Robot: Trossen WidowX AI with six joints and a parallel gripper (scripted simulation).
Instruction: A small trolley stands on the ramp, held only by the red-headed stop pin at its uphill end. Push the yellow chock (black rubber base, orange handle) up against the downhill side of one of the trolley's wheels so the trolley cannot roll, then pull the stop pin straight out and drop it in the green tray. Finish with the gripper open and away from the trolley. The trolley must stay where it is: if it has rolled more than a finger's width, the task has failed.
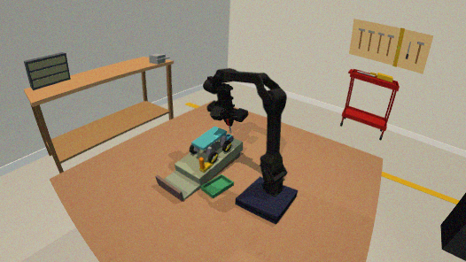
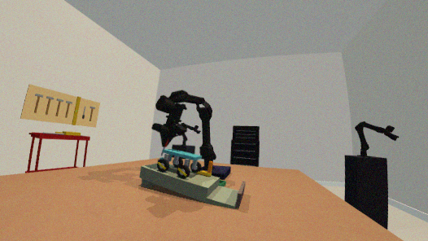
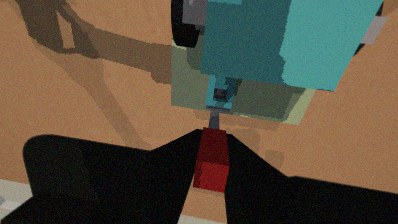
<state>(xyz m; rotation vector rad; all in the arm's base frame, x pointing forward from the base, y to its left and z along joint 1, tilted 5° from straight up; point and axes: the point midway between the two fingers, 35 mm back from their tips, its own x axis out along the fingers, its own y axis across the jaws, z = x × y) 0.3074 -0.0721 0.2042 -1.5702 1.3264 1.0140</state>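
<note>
My gripper (image 1: 229,119) (image 2: 165,144) (image 3: 212,138) is shut on the red-headed stop pin (image 1: 228,123) (image 3: 212,175), above the trolley's uphill end. In the wrist view the pin's grey shaft points toward the small hitch (image 3: 220,95), whose dark hole shows; the shaft appears clear of it. The teal trolley (image 1: 208,138) (image 2: 181,155) (image 3: 250,45) stands on the grey-green ramp (image 1: 188,165) (image 2: 175,186) (image 3: 186,92). The yellow chock (image 1: 202,165) (image 2: 210,168), orange handle upright, sits at the downhill side of a lower wheel; exact contact is too small to tell. The green tray (image 1: 214,194) (image 2: 222,183) looks empty.
The tray lies beside the ramp's lower part, between it and the arm's dark base (image 1: 267,201) (image 2: 221,172). An end board (image 1: 169,188) (image 2: 242,193) stands at the ramp's foot. A workbench (image 1: 104,76) and a red cart (image 1: 369,117) (image 2: 58,138) stand away from the arm.
</note>
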